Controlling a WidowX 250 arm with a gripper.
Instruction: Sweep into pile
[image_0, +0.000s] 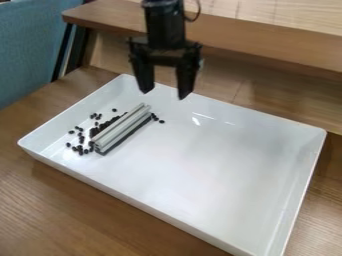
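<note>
Gripper (164, 95) at the upper middle of the view, pointing down over the far side of the white tray (194, 226). Its 2 fingers stand wide apart, a broad gap between the tips. It hangs above the tool, the 2 well apart.

Sweeping tool (123, 127): a pale grey ribbed bar with a dark strip along its right side. It lies on the tray floor, lower than the gripper and to its left in the view, set at a slant. The upper end is the nearer to the gripper; the other end points down and left.

Small dark pieces (80, 148): some bunch close along the tool's left side, packed tight there. Others lie loose farther left, away from the gripper, spread toward the tray's left corner. A few more sit just beside the tool's upper end, on its right, below the gripper.

Surroundings: the tray rests on a brown wooden table (73, 200), which extends below and left of the gripper. A wooden ledge (267, 37) runs behind the gripper. Blue fabric (27, 55) at the view's upper left, well off to the gripper's left.
</note>
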